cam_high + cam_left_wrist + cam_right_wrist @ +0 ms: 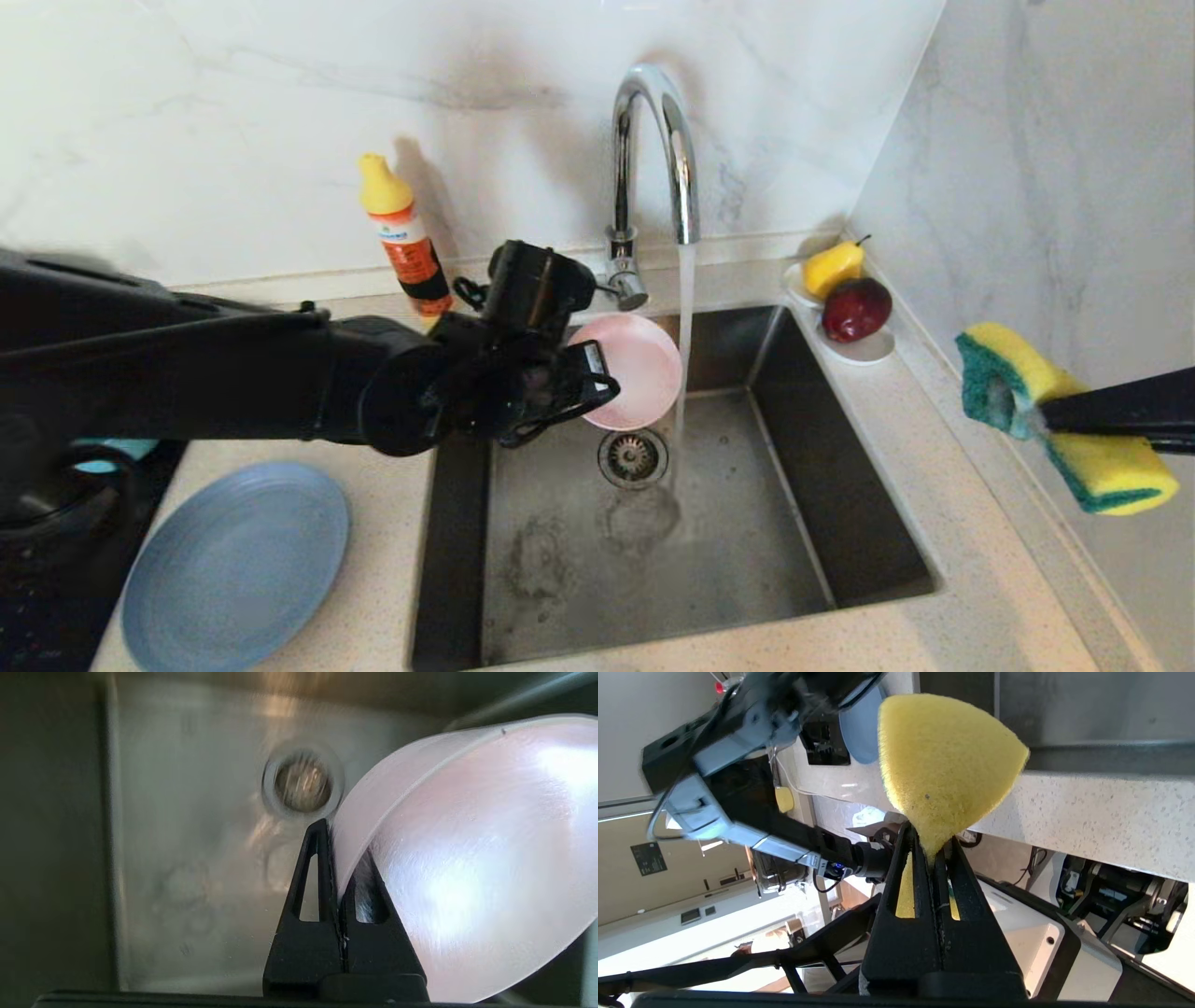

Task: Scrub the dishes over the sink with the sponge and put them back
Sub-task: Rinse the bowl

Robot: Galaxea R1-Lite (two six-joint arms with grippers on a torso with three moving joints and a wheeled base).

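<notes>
My left gripper [597, 378] is shut on the rim of the pale pink shallow bowl [635, 369], tilted on edge over the steel sink [840, 523], just left of the running water. In the left wrist view the fingers [322, 868] pinch the pink bowl's [467, 858] rim above the drain [302, 784]. My right gripper [1032, 411] hangs at the far right above the counter, shut on the narrow middle of the yellow and green sponge [1064, 415]; the sponge [945, 760] fans out beyond the fingertips. The slate-blue plate [233, 565] lies on the counter at left. A bit of teal [117, 453] shows behind my left arm.
The chrome tap [653, 149] runs water into the sink near the strainer drain [633, 457]. An orange bottle with a yellow cap [401, 238] stands at the back wall. A white saucer [864, 347] with a yellow pear [833, 268] and a red apple [854, 308] sits at the back right.
</notes>
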